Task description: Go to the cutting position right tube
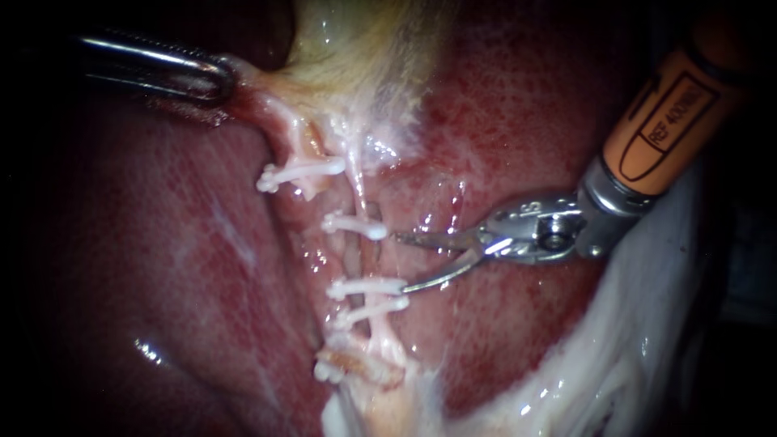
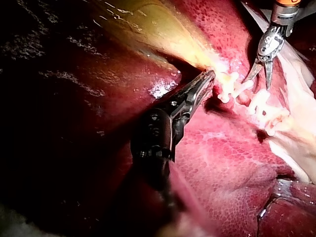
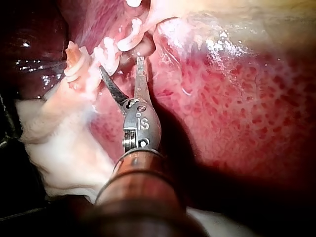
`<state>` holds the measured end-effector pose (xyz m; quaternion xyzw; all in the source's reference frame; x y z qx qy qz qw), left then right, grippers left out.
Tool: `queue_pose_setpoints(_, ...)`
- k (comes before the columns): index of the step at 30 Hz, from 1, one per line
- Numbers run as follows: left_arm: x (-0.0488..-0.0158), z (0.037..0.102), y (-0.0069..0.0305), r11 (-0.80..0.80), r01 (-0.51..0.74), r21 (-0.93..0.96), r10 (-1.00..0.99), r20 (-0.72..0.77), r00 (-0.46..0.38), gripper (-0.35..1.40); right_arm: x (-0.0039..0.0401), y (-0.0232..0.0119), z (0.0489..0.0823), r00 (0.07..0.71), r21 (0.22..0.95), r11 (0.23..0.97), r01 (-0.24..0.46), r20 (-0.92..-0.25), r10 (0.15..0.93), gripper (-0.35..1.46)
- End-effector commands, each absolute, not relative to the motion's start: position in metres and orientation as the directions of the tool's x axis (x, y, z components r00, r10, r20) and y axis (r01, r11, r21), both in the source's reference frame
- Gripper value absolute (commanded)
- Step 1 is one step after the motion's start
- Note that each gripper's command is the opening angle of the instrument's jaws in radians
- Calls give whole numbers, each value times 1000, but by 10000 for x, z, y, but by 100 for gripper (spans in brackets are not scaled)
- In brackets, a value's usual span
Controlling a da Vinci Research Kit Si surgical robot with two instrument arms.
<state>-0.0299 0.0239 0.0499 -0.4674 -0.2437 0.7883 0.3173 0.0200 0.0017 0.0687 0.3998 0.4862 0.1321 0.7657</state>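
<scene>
The right instrument [image 1: 402,263] hangs, blades spread, just beside the right tube [image 1: 369,257] between two clips [image 1: 356,226], while the left instrument [image 1: 225,81] pinches the gallbladder [image 1: 364,48]; drifting sideways could catch a clip or nick the liver [image 1: 162,267].

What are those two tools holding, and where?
The left instrument grips the gallbladder at its narrow end; the right instrument, jaws open, holds nothing.

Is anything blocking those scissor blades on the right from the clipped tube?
Nothing visible does. The right instrument, blades open, points straight at the right tube, at a bare stretch between two white clips, tips just short of it.
</scene>
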Motion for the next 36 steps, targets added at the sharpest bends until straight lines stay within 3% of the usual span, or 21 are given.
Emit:
queue_pose_setpoints(1,-299,499,239,-680,-273,-681,728,-582,-362,-35,204,17,688,486,745,638,194,-638,598,140)
queue_pose_setpoints(12,-299,499,239,-680,-273,-681,728,-582,-362,-35,228,10,693,432,745,595,301,-663,611,140)
queue_pose_setpoints(21,-299,500,240,-680,-272,-681,728,-582,-362,-35,250,7,688,383,737,552,389,-675,631,130)
queue_pose_setpoints(36,-299,500,240,-680,-272,-681,728,-582,-362,-35,288,12,688,326,752,518,407,-649,687,126)
